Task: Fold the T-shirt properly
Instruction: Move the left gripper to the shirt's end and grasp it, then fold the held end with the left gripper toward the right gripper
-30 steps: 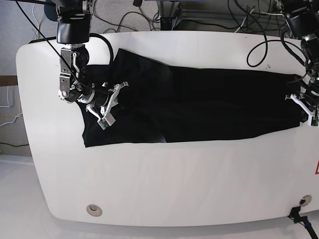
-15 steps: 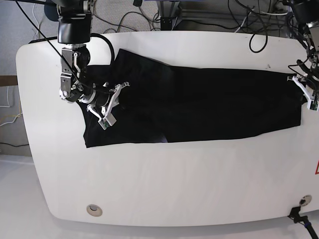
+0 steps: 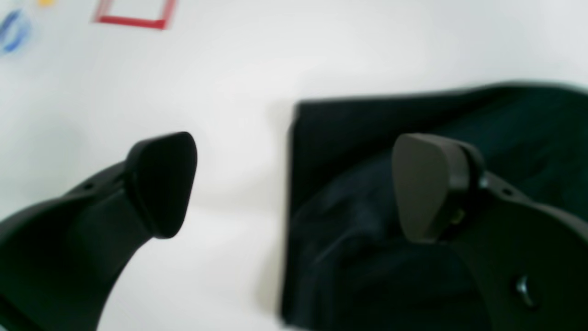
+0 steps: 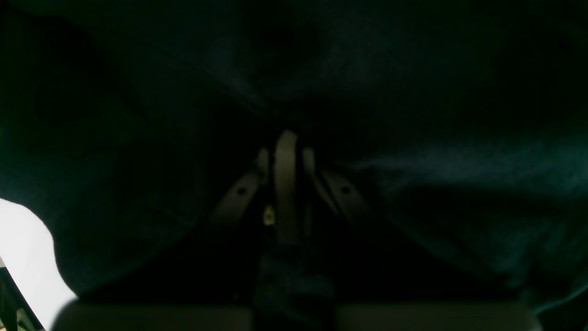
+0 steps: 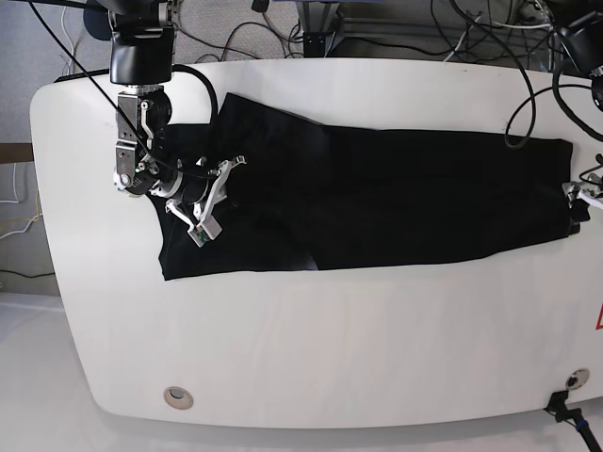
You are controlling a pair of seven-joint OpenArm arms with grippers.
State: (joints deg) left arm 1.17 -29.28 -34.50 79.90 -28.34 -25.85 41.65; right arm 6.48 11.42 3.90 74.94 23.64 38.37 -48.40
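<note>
The soft black T-shirt (image 5: 377, 193), folded long, is clamped by the right hand (image 5: 203, 202); the left hand (image 3: 294, 193) is spread apart.

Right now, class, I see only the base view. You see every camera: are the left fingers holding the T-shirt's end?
Observer: No. The left gripper is wide open, with nothing between its fingers. Below it, an edge of the T-shirt lies on the table.
Operator: And the right fingers?
Observer: The right gripper is shut, with dark cloth all around its tips. Whether any is pinched, I cannot tell.
Operator: Anything else near the left one?
Observer: A red-outlined rectangle marked on the table beyond it.
</note>
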